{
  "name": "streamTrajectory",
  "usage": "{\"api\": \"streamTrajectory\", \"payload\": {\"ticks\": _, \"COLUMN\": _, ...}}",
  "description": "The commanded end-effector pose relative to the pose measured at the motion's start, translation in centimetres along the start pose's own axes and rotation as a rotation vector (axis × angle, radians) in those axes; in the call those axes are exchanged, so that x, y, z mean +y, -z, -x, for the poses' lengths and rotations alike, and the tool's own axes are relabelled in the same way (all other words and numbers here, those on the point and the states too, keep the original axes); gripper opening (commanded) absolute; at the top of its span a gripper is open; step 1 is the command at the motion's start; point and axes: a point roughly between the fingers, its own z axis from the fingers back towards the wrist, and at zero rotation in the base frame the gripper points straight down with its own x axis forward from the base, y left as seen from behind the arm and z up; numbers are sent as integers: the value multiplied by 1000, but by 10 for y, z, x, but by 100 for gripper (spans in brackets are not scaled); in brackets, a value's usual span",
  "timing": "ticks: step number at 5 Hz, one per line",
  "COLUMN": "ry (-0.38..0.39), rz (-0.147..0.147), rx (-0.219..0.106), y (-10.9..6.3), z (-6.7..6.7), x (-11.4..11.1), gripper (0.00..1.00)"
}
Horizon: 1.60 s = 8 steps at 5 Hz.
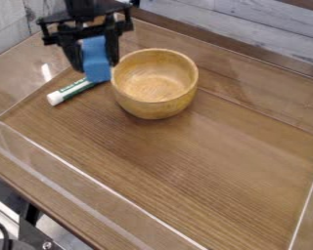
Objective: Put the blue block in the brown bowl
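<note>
A: Camera view first: where is the blue block (95, 62) against the gripper (97, 43)?

B: Between the dark fingertips, with the gripper closed on it. The fingers cover its upper part, and the lower part sticks out toward the near side

A: And the brown bowl (156, 85)?

B: Just right of the block, standing on the bench (186, 176) with its mouth up. I can see its tan inside and thick, light-brown rim. The block is outside, to the left of that rim; I can't tell how high it is held

A: What about the marker pen (75, 90)?

B: White and green, lying slantwise on the bench left of the bowl, near the lower end of the block in this view

A: How does the block look?

B: Bright blue, plain-faced, longer than it is wide, roughly upright in the view and much smaller than the bowl
</note>
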Motion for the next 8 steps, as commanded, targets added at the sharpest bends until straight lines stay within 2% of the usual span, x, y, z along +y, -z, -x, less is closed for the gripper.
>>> {"api": "streamTrajectory", "payload": {"ticks": 1, "ry": 19, "rz": 6, "rx": -81, "y": -6, "z": -13, "x": -1, "gripper": 0}}
{"api": "streamTrajectory", "payload": {"ticks": 2, "ry": 32, "rz": -10, "rx": -92, "y": 2, "z": -18, "x": 1, "gripper": 0}}
{"api": "streamTrajectory", "payload": {"ticks": 4, "ry": 73, "rz": -16, "rx": -131, "y": 13, "z": -21, "x": 3, "gripper": 0}}
{"api": "streamTrajectory", "payload": {"ticks": 8, "ry": 159, "rz": 17, "rx": -216, "y": 25, "z": -28, "x": 1, "gripper": 0}}
